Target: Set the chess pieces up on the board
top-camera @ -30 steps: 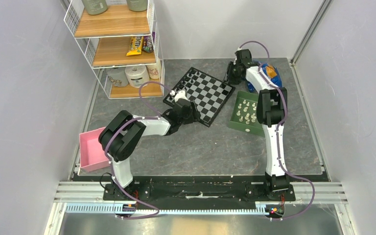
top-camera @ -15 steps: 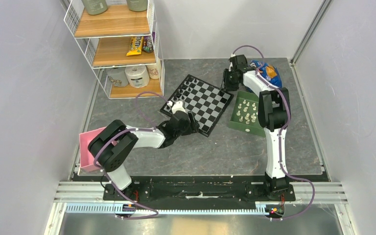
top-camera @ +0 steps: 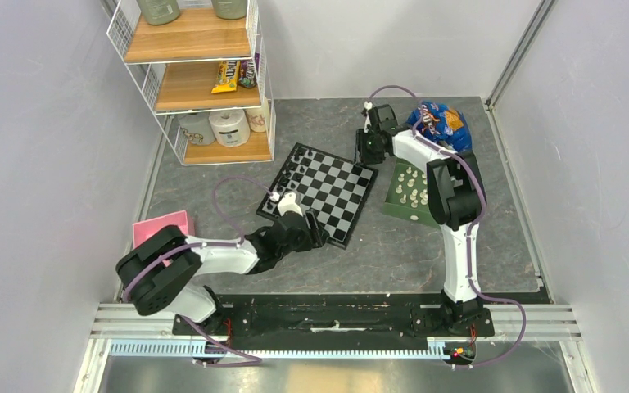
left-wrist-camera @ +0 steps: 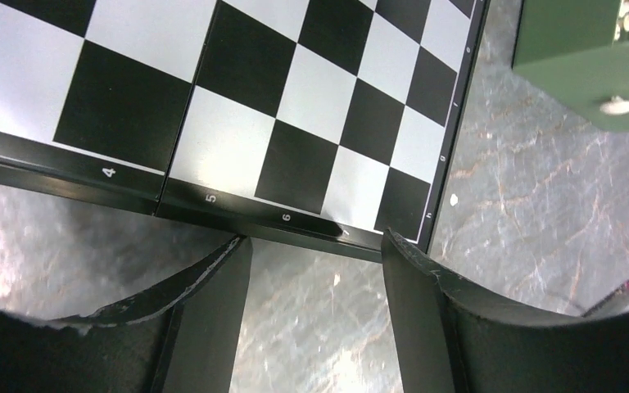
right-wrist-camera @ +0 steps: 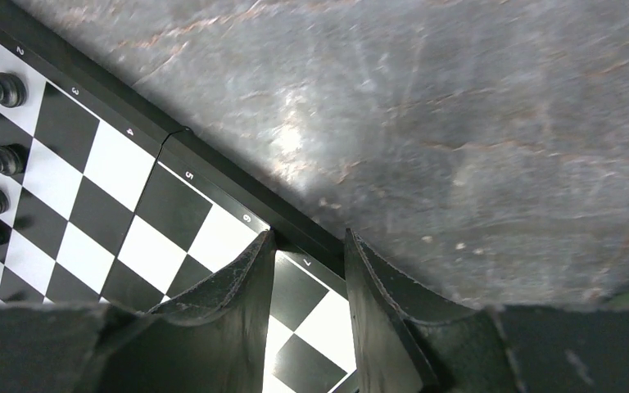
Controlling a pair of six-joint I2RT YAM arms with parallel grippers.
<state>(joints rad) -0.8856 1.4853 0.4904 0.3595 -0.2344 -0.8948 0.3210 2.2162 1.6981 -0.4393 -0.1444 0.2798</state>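
The board (top-camera: 321, 190) lies tilted in the middle of the table, with black pieces (top-camera: 297, 166) along its far left side. The cream-white chess pieces (top-camera: 412, 187) stand in the green tray (top-camera: 396, 210) to its right. My left gripper (top-camera: 314, 234) is open at the board's near edge; in the left wrist view its gripper (left-wrist-camera: 315, 240) has both fingertips against the black border (left-wrist-camera: 213, 203). My right gripper (top-camera: 367, 152) is partly closed at the board's far right corner; in the right wrist view (right-wrist-camera: 307, 237) its fingers straddle the border over the board (right-wrist-camera: 98, 188).
A pink bin (top-camera: 160, 226) sits at the near left. A wire shelf (top-camera: 196, 74) stands at the far left. A blue snack bag (top-camera: 439, 121) lies at the far right behind the tray. The green tray's wall (left-wrist-camera: 590, 57) shows in the left wrist view.
The board has slid toward the near left and turned a little. My left arm has drawn back with it, and my right gripper has followed the board's far corner leftward.
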